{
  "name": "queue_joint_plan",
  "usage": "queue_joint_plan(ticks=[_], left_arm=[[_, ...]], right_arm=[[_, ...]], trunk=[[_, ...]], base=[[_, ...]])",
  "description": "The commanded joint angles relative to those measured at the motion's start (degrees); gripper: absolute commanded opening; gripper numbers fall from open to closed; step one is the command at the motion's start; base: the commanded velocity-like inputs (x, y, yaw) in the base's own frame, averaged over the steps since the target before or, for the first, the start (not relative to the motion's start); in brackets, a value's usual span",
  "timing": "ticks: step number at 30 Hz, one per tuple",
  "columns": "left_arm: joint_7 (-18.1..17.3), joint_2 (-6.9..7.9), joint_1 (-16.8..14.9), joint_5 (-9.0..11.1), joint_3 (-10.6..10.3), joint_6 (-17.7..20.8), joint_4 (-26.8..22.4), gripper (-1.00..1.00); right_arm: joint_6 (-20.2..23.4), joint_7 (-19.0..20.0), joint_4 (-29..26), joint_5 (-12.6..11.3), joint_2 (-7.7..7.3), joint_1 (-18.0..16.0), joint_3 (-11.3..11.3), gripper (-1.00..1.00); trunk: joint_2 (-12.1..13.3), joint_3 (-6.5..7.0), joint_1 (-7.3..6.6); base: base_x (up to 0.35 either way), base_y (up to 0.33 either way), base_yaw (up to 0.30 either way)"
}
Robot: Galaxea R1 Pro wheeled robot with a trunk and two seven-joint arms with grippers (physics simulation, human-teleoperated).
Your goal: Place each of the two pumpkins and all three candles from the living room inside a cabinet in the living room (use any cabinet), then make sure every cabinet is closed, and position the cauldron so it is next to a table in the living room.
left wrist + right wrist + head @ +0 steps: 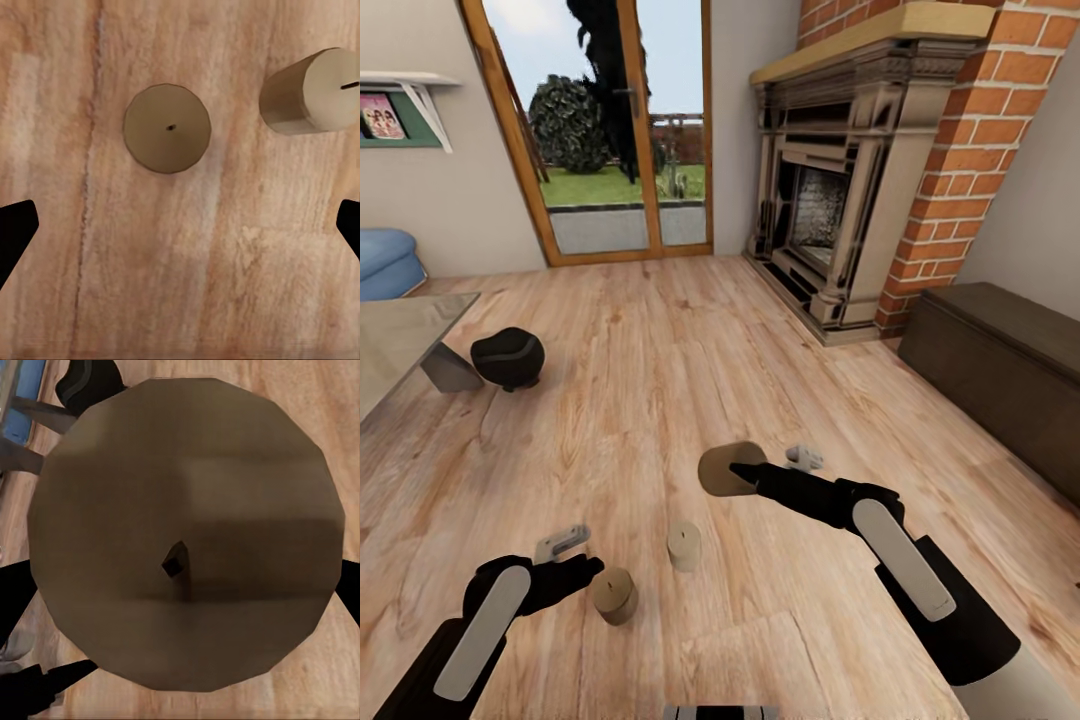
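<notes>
**Carrying one candle, two more on the floor**

Looking across the wooden floor (660,360), we see the long dark cabinet (1000,365) at our right with its fronts apparently shut, and a corner of the glossy table (405,335) at our left, the black cauldron (508,357) just beside it.

Our right gripper (745,470) pinches a candle (725,468) held above the floor; in the right wrist view its wick end fills the space between the jaws, so its long axis runs along the fingers.

Our left gripper (585,570) hangs with jaws spread, holding nothing. A second candle (617,595) stands upright just beside it, almost straight ahead of the jaws in the left wrist view. The third candle (684,545) stands between the two arms, nearer the left one.

We judge the cabinet, off to the right, to be the carried candle's destination.
</notes>
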Motion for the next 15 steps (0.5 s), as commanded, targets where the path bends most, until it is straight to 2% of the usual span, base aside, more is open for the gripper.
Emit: queue_joint_plan(ticks=[1, 10, 15], left_arm=[[0.60, 0.00, -0.04, 0.56, -0.11, 0.02, -0.06, 1.00], [0.60, -0.20, 0.00, 0.67, -0.16, 0.08, -0.09, 1.00], [0.60, -1.07, -0.02, 0.65, -0.72, 0.08, -0.09, 1.00]], right_arm=[[-0.06, -0.11, -0.01, -0.76, -0.24, -0.06, 0.10, -1.00], [0.03, 0.33, 0.12, -0.97, -0.47, -0.06, 0.07, -1.00], [0.04, 0.33, 0.12, -0.97, -0.47, -0.06, 0.07, -1.00]], trunk=[[-0.04, -0.28, 0.01], [-0.16, -2.27, 0.24], [-0.23, -3.38, 0.37]], base=[[0.000, 0.000, 0.000], [0.000, 0.000, 0.000], [0.000, 0.000, 0.000]])
